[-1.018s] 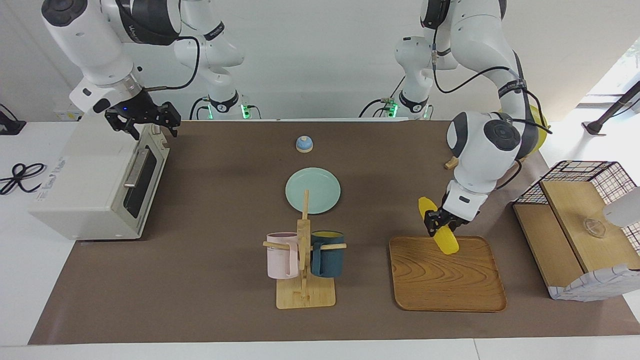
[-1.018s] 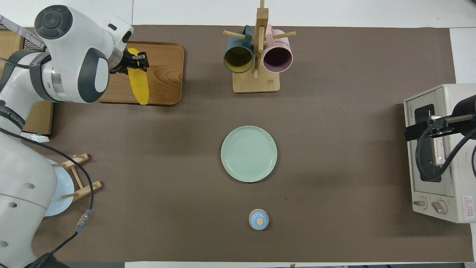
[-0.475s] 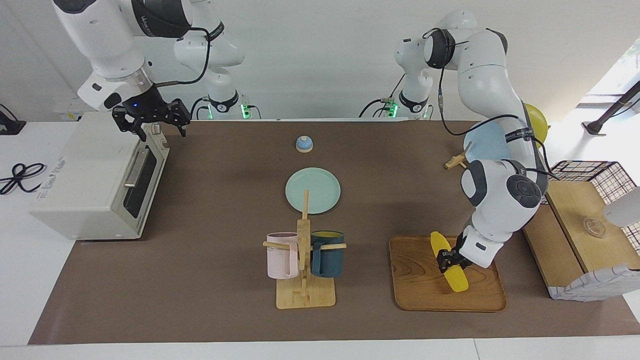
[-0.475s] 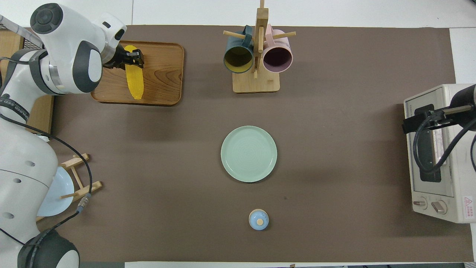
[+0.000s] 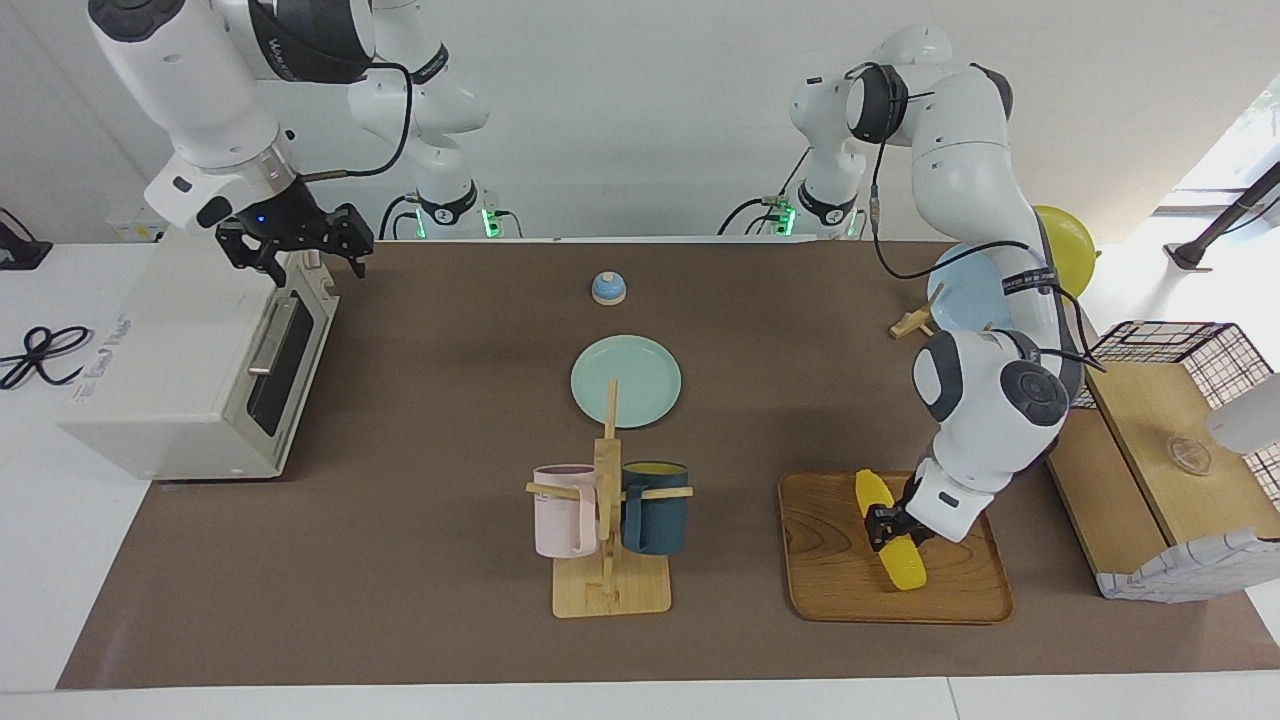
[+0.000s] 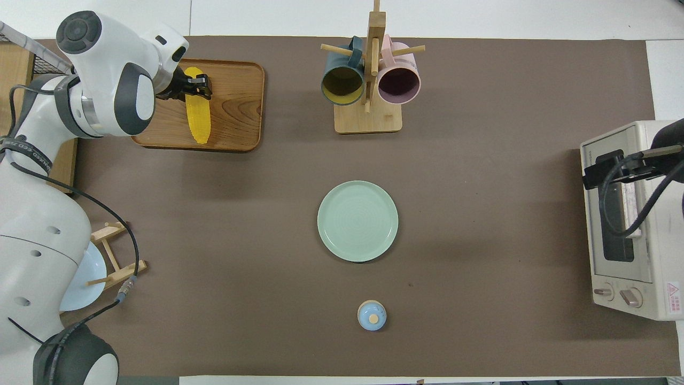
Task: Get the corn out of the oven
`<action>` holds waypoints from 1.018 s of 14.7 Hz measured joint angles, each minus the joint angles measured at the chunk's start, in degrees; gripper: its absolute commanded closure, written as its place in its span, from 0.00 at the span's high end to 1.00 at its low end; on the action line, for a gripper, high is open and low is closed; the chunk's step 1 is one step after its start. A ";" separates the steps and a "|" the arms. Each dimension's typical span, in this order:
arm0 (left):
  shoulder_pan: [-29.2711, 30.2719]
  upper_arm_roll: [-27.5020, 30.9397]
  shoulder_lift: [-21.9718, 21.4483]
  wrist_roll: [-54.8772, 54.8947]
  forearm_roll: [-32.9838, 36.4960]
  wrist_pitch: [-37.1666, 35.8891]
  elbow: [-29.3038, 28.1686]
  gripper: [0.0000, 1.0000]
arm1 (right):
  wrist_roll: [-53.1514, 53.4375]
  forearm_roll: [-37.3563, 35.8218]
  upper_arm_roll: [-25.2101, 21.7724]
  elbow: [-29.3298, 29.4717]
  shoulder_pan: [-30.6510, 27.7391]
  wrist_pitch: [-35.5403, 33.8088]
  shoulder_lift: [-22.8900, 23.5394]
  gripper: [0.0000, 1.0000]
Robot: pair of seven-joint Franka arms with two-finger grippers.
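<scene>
Off-white and boxy, the toaster oven (image 5: 190, 370) stands at the edge of the brown counter (image 5: 400, 580) at the right arm's end, with its dark glass door looking closed. The right pincer (image 5: 297, 250) waits over the oven's top front edge, fingers spread wide and holding nothing.

Toward the middle of the counter lie a pale green round plate (image 5: 626, 381) and a wooden mug rack (image 5: 610, 590). Neither is part of this step.

Close to the corner at the left arm's end, along the edge farthest from the robots, sits a rectangular wooden tray (image 5: 840, 590). The bright yellow plastic corn cob (image 5: 905, 568) is already out of the oven: it lies low over this tray, slanted across it. The left pincer (image 5: 893, 527) is clamped around its middle. Whether the cob's full length touches the wood cannot be told.

The step in hand appears to be the set-down. To do it well:

- **Lower first.** Bring the cob down until it rests flat before letting go, so it does not drop.
- **Open gently.** Part the fingers only as far as needed; a smooth, tapered cob is likely to roll at a nudge.
- **Lift straight up.** Clear the cob before swinging away.

The tray's raised rim should catch a small roll.
</scene>
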 measured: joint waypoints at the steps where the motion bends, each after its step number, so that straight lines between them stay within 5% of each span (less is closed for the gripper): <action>1: 0.01 0.01 0.00 0.22 0.00 0.12 0.01 1.00 | 0.00 0.00 -0.52 0.00 -0.04 -0.01 0.00 1.00; 9: 0.12 0.51 -1.44 0.32 -0.08 -1.66 1.13 1.00 | 0.00 0.00 -0.76 0.34 -0.06 -0.13 0.00 1.00; 15: 0.35 4.33 -12.20 0.32 0.06 -13.95 0.49 1.00 | 0.00 0.00 -0.78 0.58 -0.19 -0.13 0.00 1.00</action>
